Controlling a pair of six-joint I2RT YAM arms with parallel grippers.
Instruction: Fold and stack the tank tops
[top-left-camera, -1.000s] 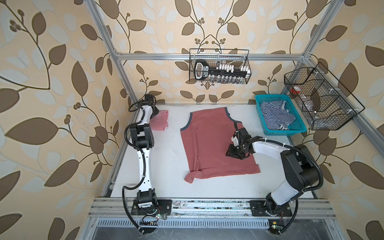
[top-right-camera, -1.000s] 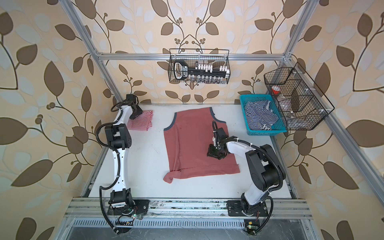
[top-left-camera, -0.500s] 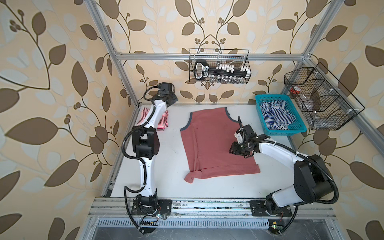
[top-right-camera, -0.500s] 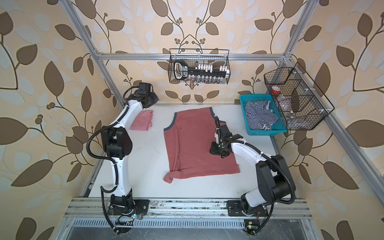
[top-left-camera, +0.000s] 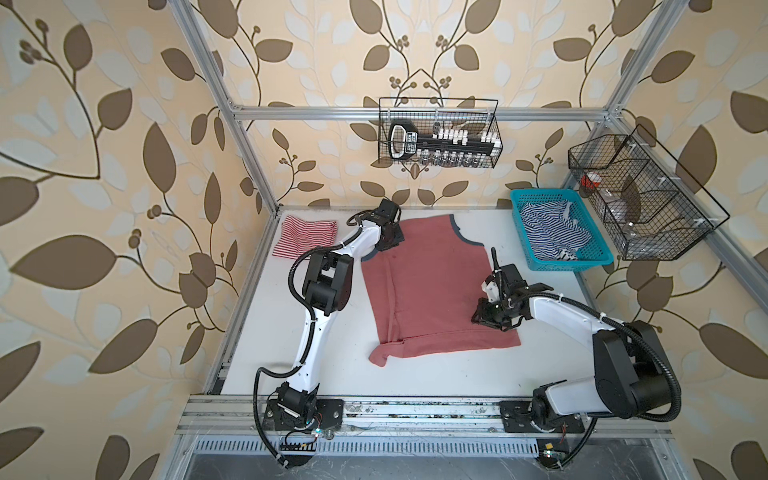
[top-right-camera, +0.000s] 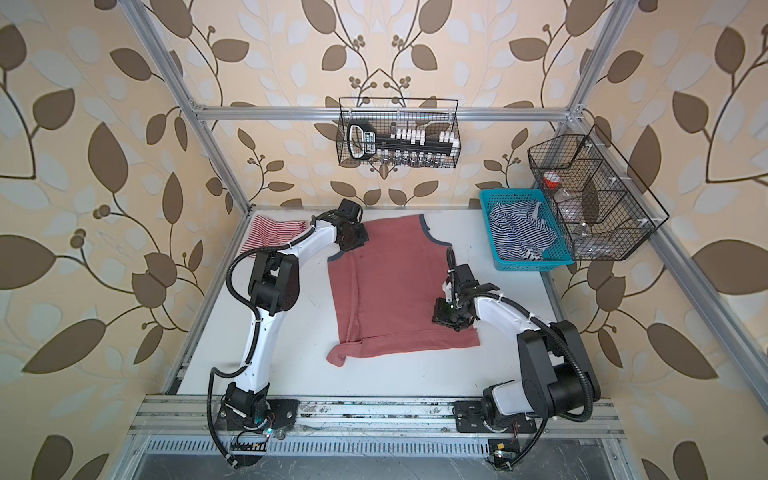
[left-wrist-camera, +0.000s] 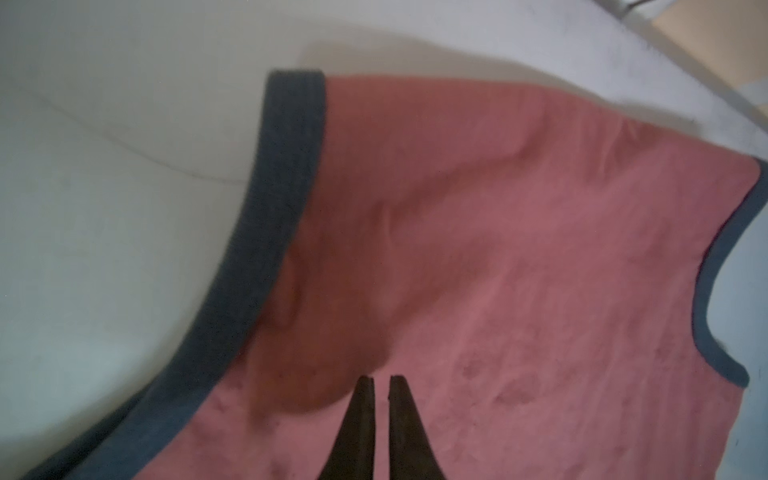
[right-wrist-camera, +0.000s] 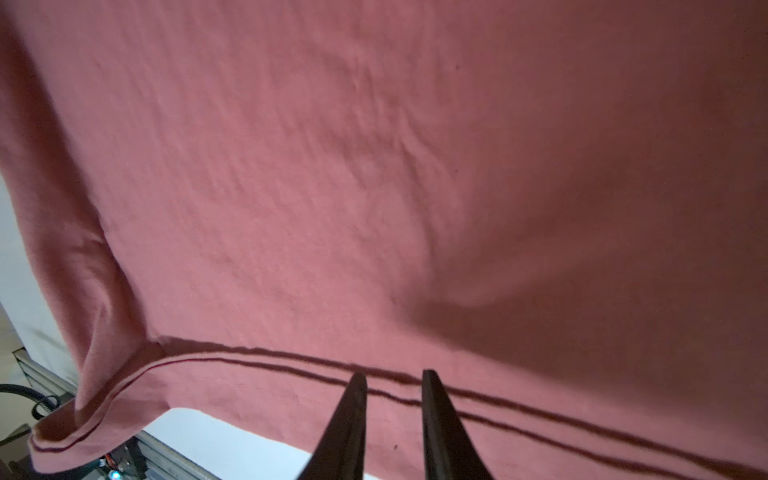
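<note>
Now that both arms have come onto the dusty red cloth tank top with navy trim (top-left-camera: 432, 291), spread flat in the middle, its fold can start. Nearest, the right gripper (right-wrist-camera: 395, 376) stands narrowly apart astride the hem, gripping nothing. Farther, the left gripper (left-wrist-camera: 382, 378), nearly together, moves above the cloth by the armhole, holding nothing. The folded red-and-white striped cloth tank top (top-left-camera: 305, 239) lies far left.

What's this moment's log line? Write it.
left hand nearly shut, empty, over red tank top | right hand open over hem | striped top aside

Matt cloth tank top (top-left-camera: 436, 291); smooth white table (top-left-camera: 457, 374)
</note>
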